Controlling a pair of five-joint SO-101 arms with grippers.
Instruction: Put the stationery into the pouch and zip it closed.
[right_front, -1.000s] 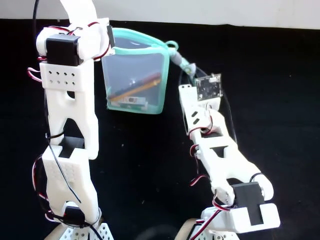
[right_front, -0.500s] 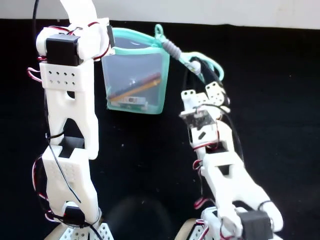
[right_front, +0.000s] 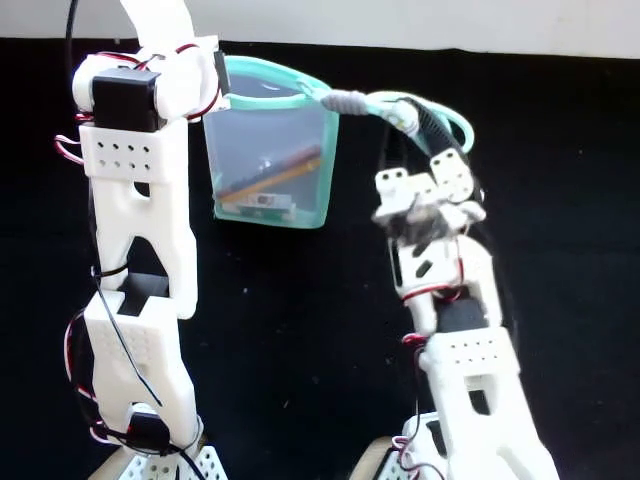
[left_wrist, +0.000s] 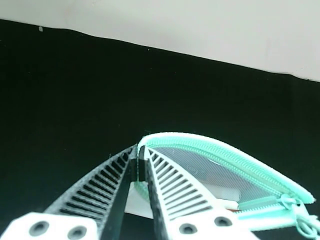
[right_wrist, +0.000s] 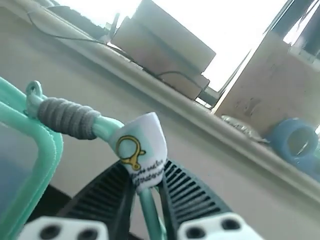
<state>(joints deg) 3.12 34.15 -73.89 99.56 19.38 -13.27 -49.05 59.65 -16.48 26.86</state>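
Pouch (right_front: 270, 170) is held aloft, its 9 o'clock corner clamped by left gripper (left_wrist: 137, 156). Pull cord (right_wrist: 67, 117) at 3 o'clock is pinched by raised right gripper (right_wrist: 145, 179).

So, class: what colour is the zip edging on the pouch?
Mint green zip edging on the pouch, clearest in the left wrist view.

brightly and evenly lit in the high view, with a small glint on the pouch (right_front: 266, 160) toward 11 o'clock and shadows swallowed by the black table (right_front: 300, 330), but burnt out to white glare from 11 to 1 o'clock in the right wrist view.
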